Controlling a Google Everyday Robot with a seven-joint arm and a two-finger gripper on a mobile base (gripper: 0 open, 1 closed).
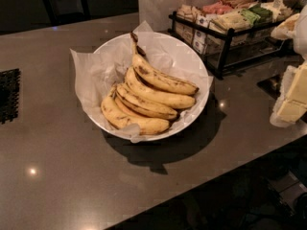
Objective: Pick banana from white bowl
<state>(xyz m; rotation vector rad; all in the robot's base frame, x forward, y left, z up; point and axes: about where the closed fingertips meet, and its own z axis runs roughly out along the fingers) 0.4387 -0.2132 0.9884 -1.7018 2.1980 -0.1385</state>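
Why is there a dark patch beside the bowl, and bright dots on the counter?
Camera view: light from above and behind throws the shadow of the white bowl forward onto the counter; the dots are likely lamp glare on its glossy top; the gripper, at the right edge, is pale, well clear of the banana.

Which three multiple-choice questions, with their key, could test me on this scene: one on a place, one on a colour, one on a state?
1. Where is the gripper? A. at the right edge of the view, apart from the white bowl; B. inside the bowl; C. gripping a banana.
2. What colour is the paper lining the bowl? A. red; B. white; C. green.
3. In what state is the banana with the blackened stem? A. lifted in the air; B. peeled; C. resting in the bowl, on the other bananas.
Key: 1 A, it shows beyond the rim; 2 B, white paper overhangs the rim; 3 C, it lies topmost.
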